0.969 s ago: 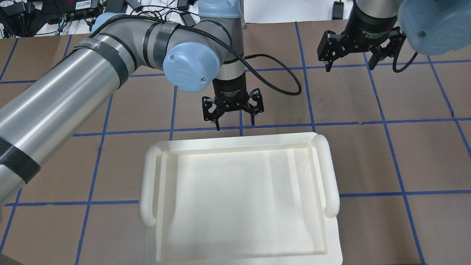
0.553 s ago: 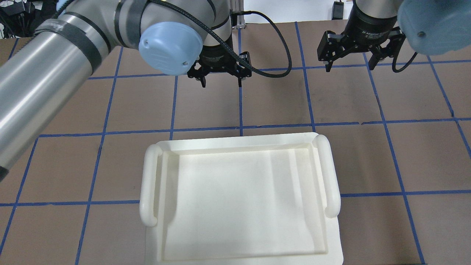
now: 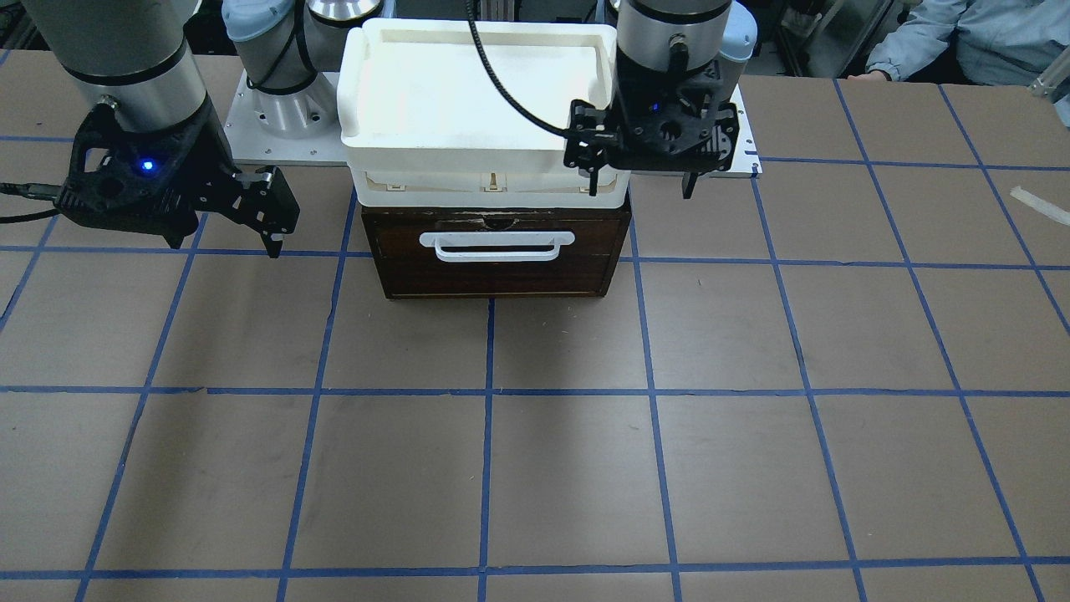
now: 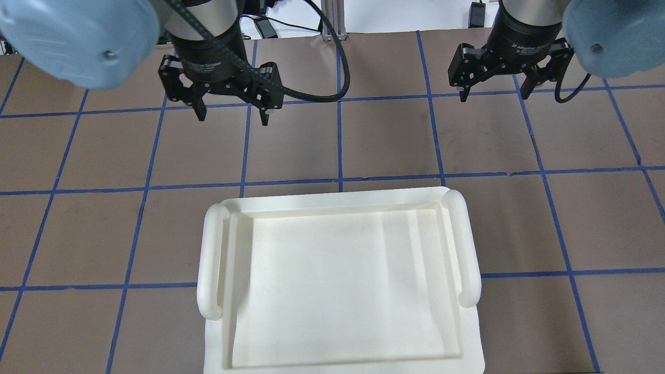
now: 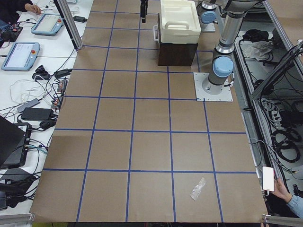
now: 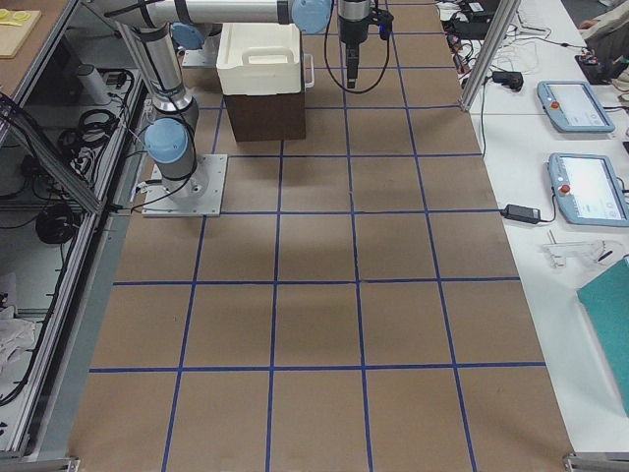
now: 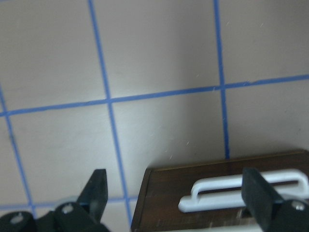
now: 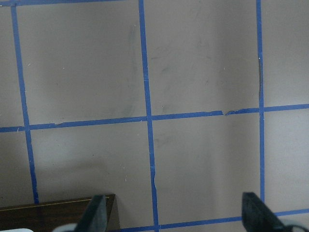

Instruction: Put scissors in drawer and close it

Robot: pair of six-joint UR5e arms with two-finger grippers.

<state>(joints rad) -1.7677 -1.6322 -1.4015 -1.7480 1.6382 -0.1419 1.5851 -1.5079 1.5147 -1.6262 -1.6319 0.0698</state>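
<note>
Beside the shut drawer (image 3: 501,280), left gripper (image 3: 640,188) and right gripper (image 4: 493,96) are hovering spread, empty; seemingly only parking remains.

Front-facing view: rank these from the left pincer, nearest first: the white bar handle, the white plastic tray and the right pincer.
1. White plastic tray: right beside the left pincer, at the view's top centre.
2. White bar handle: on the dark brown wooden drawer front, below the tray.
3. Right pincer: far across, on the view's left side.
</note>
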